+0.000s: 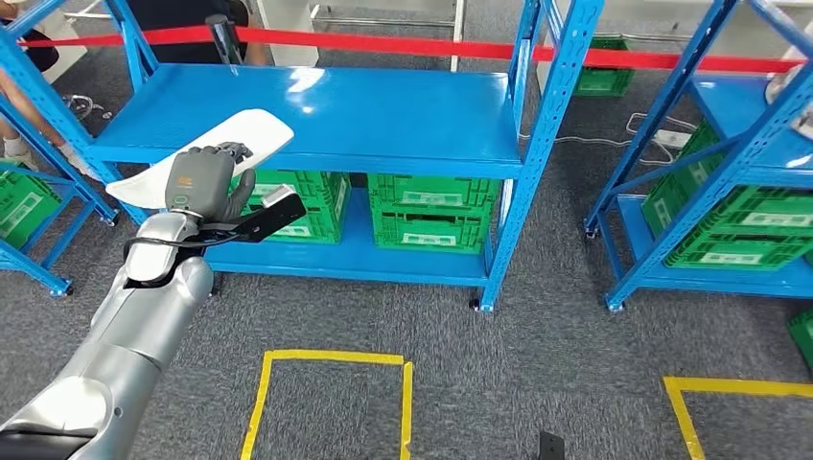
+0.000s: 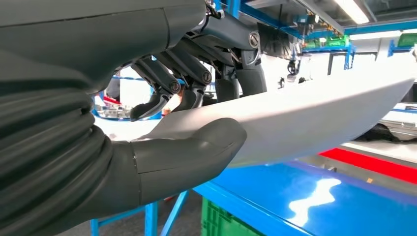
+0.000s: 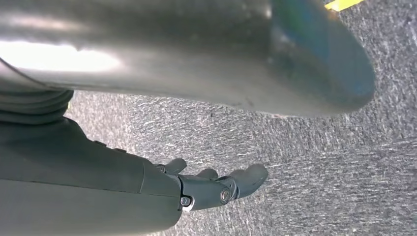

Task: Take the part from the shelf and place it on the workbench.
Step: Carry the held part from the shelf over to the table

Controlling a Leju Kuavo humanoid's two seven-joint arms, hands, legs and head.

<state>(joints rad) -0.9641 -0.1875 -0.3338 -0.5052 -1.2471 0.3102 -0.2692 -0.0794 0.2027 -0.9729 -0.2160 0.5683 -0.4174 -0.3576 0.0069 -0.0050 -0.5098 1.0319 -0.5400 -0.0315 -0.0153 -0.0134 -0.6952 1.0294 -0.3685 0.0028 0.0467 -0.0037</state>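
Note:
The part is a long, flat white panel with rounded ends. My left hand grips it near its middle, just above the front left edge of the blue shelf's top board. In the left wrist view the thick thumb presses under the white panel and the darker fingers curl over its top. My right hand hangs over grey carpet with its fingers apart and nothing in it.
Green crates sit on the shelf's lower board. A second blue rack with green crates stands to the right. A red barrier tape runs behind the shelf. Yellow floor tape marks squares on the grey carpet.

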